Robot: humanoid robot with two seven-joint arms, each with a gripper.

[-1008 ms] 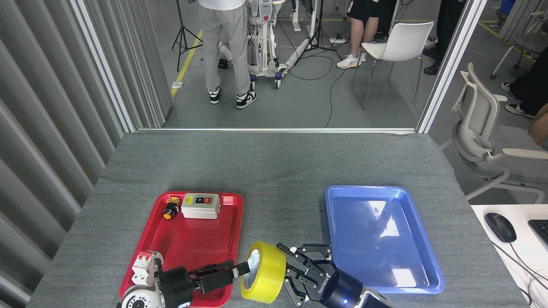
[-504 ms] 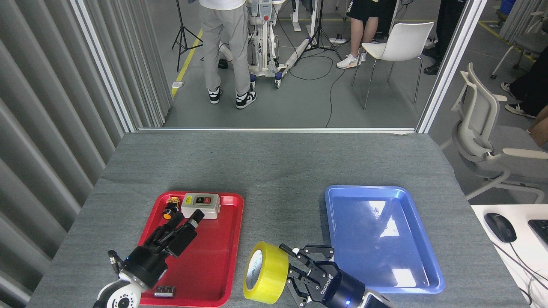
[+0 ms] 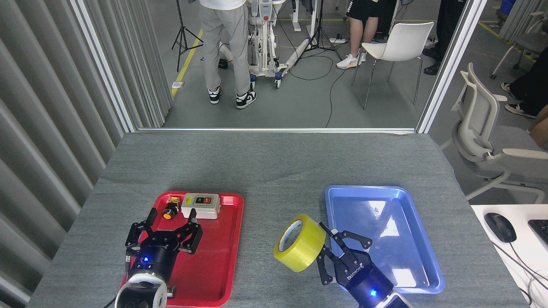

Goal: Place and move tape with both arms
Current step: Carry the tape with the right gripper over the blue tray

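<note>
The yellow tape roll, with its white printed core turned toward the upper left, hangs just left of the blue tray. My right gripper comes up from the bottom edge and is shut on the roll's right side, fingers wrapped round its rim. My left gripper hovers over the left half of the red tray. Its black fingers are spread open with nothing between them, and its blue light is lit.
The red tray holds a yellow-capped push button, a white switch box and a small part half hidden by my left arm. Nothing lies in the blue tray. People, chairs and tripods stand beyond the table's far edge. A mouse sits on a desk at right.
My left gripper drew back from the tape and swung left over the red tray, still spread open. My right gripper has carried the tape up and right, toward the blue tray.
</note>
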